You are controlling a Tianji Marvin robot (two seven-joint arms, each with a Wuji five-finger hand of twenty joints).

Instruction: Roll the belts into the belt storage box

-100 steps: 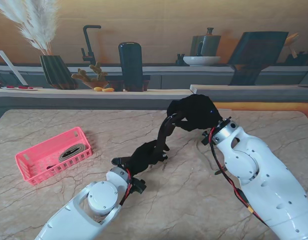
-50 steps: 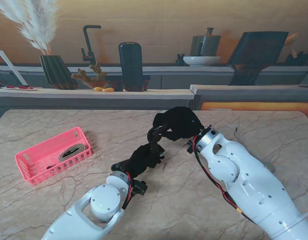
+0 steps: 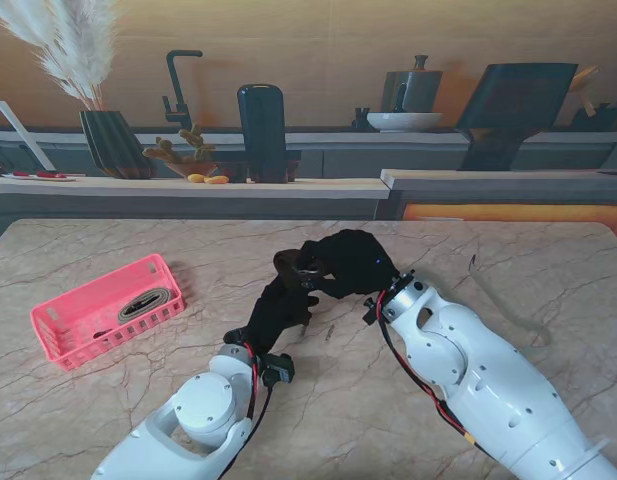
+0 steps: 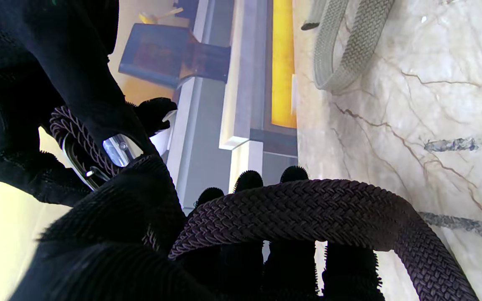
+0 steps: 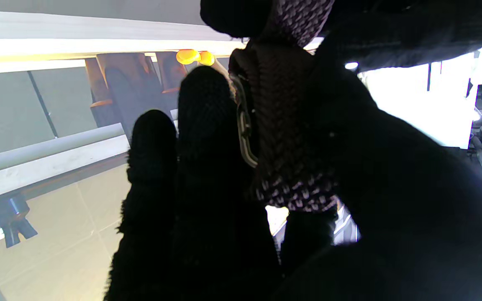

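At frame centre, the black-gloved left hand [image 3: 278, 312] is opening, with the dark braided woven belt [image 4: 308, 205] loose across its fingers, and the black-gloved right hand pinches the belt above the marble table [image 3: 388, 400]. If the right hand's grip slackens, the coil could spring loose. The pink plastic mesh storage box [image 3: 63, 340] sits at left.

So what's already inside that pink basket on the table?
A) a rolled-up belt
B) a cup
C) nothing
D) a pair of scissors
A: the pink basket holds a coiled belt, while both robot hands work on a dark braided belt.
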